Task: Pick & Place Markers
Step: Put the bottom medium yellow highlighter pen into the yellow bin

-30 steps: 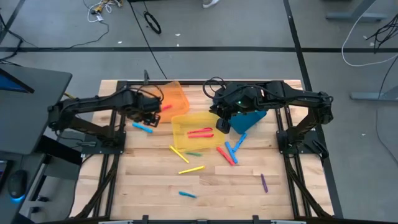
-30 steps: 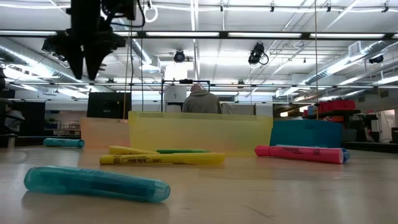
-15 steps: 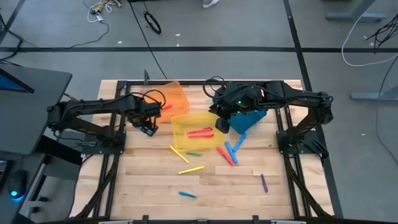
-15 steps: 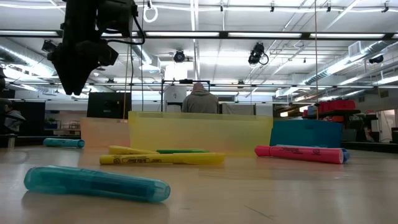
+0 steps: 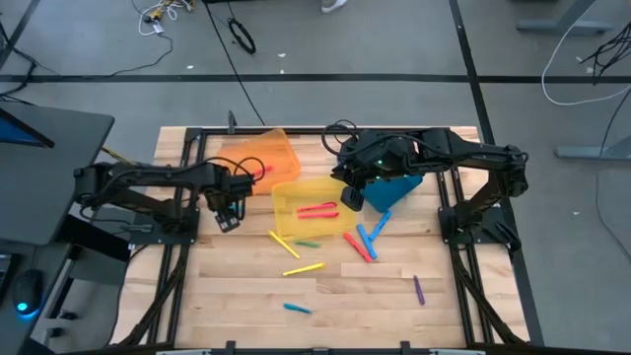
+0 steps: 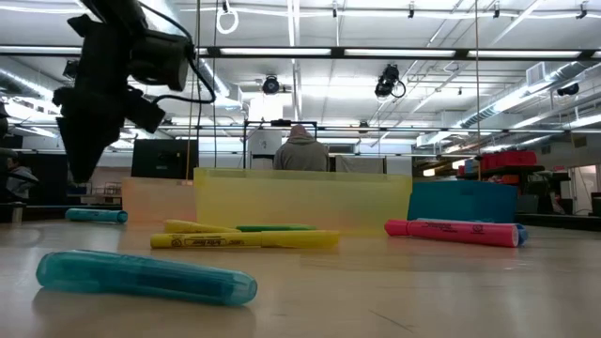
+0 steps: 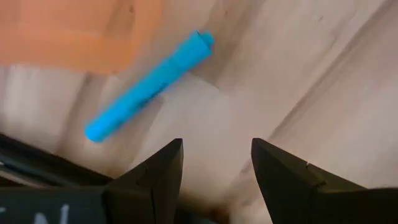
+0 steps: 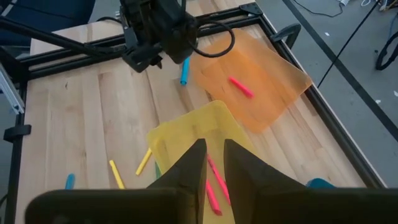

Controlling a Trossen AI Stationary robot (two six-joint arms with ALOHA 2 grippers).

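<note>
arms: dark, jointed | black cables looped | end effector fingers: dark wedges

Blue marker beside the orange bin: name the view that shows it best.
The left wrist view: the blue marker shows in it, whole and unobstructed, beside the orange bin. The right wrist view shows a sliver, the low view a distant side-on shape; the high view hides it.

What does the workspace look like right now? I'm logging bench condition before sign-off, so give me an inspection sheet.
Surface: wooden table, bare planks.
Job's things: markers scattered; a blue marker by the orange bin; red ones in the yellow bin.
Clutter: blue bin.
Grippers: left gripper open above the table near the blue marker; right gripper nearly shut over the yellow bin, empty.
Cables: loose cables on the floor.
Surroundings: a person behind the table.
</note>
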